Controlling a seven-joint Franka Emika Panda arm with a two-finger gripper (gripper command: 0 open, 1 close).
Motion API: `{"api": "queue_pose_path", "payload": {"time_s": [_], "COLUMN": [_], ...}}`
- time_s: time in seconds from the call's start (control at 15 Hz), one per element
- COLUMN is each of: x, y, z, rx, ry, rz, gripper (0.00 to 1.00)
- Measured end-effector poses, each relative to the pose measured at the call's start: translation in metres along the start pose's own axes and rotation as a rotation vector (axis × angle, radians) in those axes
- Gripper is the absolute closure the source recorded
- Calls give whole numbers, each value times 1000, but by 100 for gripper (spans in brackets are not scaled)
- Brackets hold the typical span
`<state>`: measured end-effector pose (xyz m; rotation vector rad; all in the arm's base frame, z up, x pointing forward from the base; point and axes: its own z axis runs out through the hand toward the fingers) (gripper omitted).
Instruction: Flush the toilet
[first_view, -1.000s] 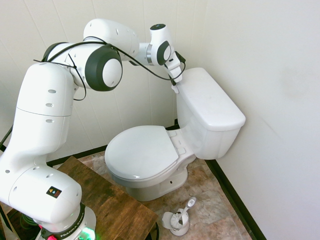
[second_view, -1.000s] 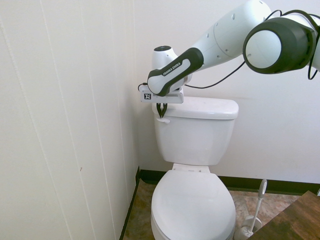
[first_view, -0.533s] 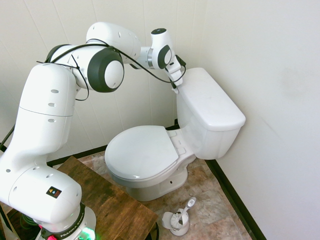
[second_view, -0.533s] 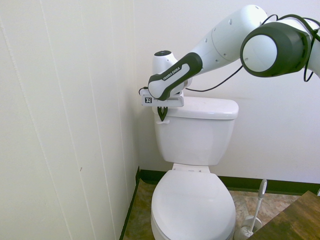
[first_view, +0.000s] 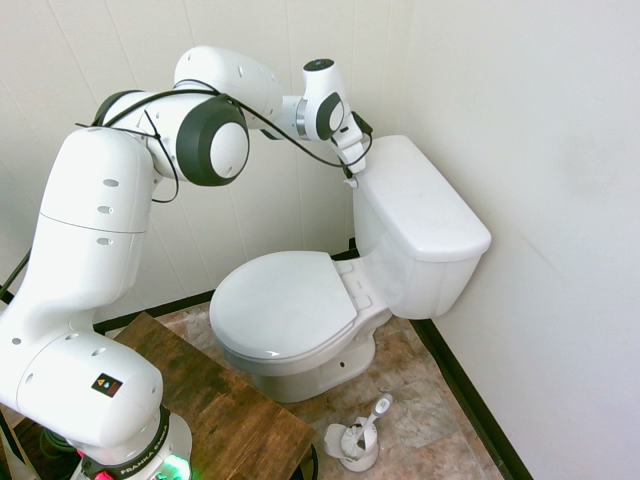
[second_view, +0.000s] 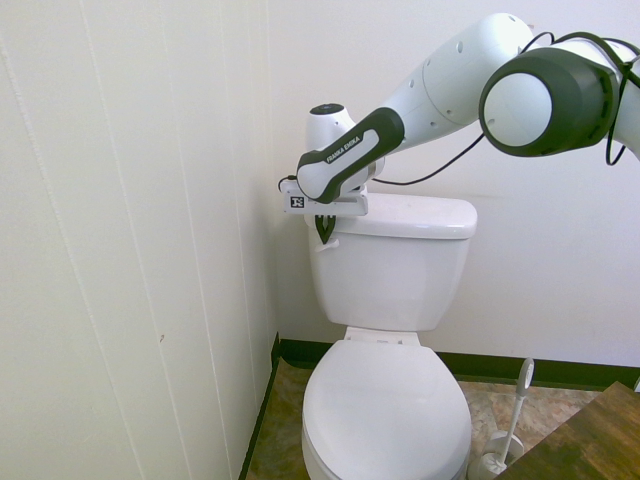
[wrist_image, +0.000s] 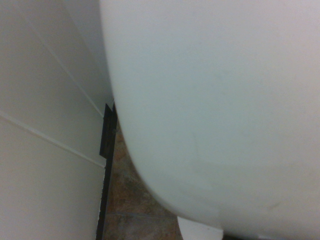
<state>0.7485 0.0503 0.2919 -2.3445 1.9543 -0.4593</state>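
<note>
Toilet (second_view: 385, 405) of glossy white ceramic, its oval seat lid down, stands with its boxy, flat-lidded white tank (second_view: 392, 275) as the landmark here. Over the last second the end effector (second_view: 325, 242), a two-finger gripper with dark fingers, has dropped slightly at the tank's front. The small white flush lever (second_view: 329, 246) now slants differently: its end nearer the pale panelled wall (second_view: 130, 250) sits lower than it did. That suggests the push is under way, though whether it has gone far enough to flush cannot be told.

The fingers are closed together, gripping nothing, their tips at the lever and apparently touching it. The lever lies just under them, on the tank's front face, near the upper corner by the panelled wall. The toilet's bowl and seat lid are below the end effector, in front of the tank.

Pressing a little further down, then lifting clear, seems the next move; the tips could slide off the narrow lever before it trips.
</note>
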Motion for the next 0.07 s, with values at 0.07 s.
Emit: {"api": "queue_pose_path", "payload": {"time_s": [0.07], "x": [0], "y": [0], "z": [0], "rx": [0], "ry": [-3], "rz": [-1], "gripper": [100]}}
